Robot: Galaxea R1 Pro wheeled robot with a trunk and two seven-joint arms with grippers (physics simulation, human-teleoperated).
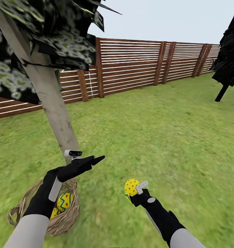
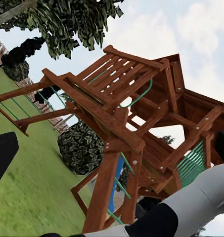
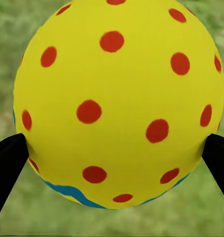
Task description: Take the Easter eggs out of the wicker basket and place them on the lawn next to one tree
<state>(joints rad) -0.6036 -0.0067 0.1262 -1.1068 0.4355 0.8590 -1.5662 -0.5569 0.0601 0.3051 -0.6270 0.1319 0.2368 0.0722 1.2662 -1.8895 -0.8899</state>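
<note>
Easter egg number one is up off the grass, pinched in the right gripper, held over the lawn a bit to the right of the wicker basket. Up close in the right wrist view the egg is bright yellow with a scatter of round red dots, plus a wavy blue band curling around its lower edge. Both black fingertips press against its sides, so that pincer is clamped on it for sure, with blurry green grass behind it.

Other eggs sit down inside the basket, yellow with blue zigzag stripes, partly hidden by the left arm, so I can't count exactly how many are in there. The basket itself is a tan tangle of woven twigs with a small loop handle at the rim, resting on the lawn right at the foot of the tree. That trunk is pale grey-beige and leans across the view, with dark blocky foliage flecked with white blossoms overhead.

Left gripper hovers above the basket beside the trunk, its black fingers pointing to the right; they look wide apart with nothing between them. Its wrist camera looks out at a red-brown wooden playset. A brown slat fence runs along the back.
</note>
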